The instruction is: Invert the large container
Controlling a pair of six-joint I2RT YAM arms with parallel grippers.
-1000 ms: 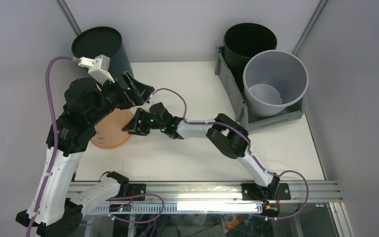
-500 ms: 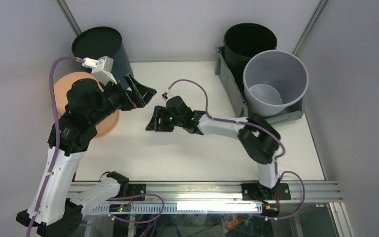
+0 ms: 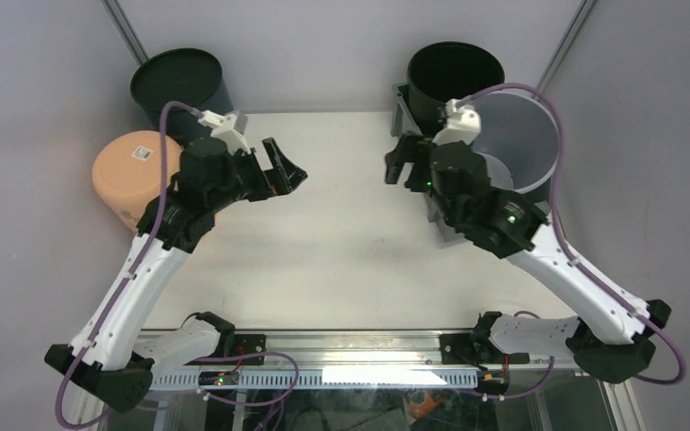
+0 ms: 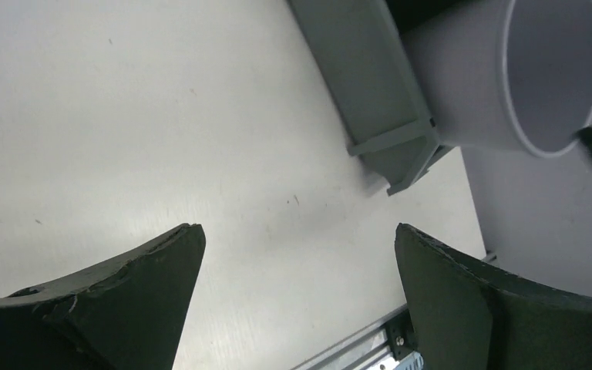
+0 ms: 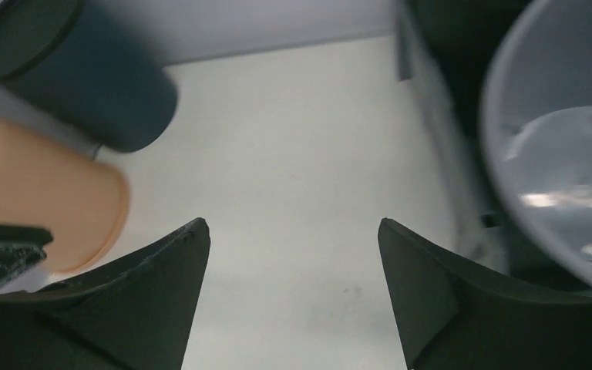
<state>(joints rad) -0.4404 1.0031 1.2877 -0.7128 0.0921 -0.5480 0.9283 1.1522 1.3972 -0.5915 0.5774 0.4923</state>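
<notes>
Found the large container (image 4: 362, 85) upright at the far right of the tabletop (image 3: 341, 242), with a pale grey bucket (image 3: 530, 117) and a black bucket (image 3: 454, 67) standing in it. Saw the left end effector (image 4: 299, 231) spread wide and empty above the tabletop, left of centre. Saw the right end effector (image 5: 293, 223) likewise wide, gripping nothing, just beside the container's left wall. Noted an orange bucket (image 3: 130, 171) standing upside down at far left.

A white tabletop (image 3: 350, 269) sits inside an enclosure of plain pale grey walls (image 3: 323, 54) joined by 2 slanting metal corner posts (image 3: 126, 31), with an aluminium rail (image 3: 368, 341) along its near edge and a bright light strip (image 3: 395, 376) just below.
</notes>
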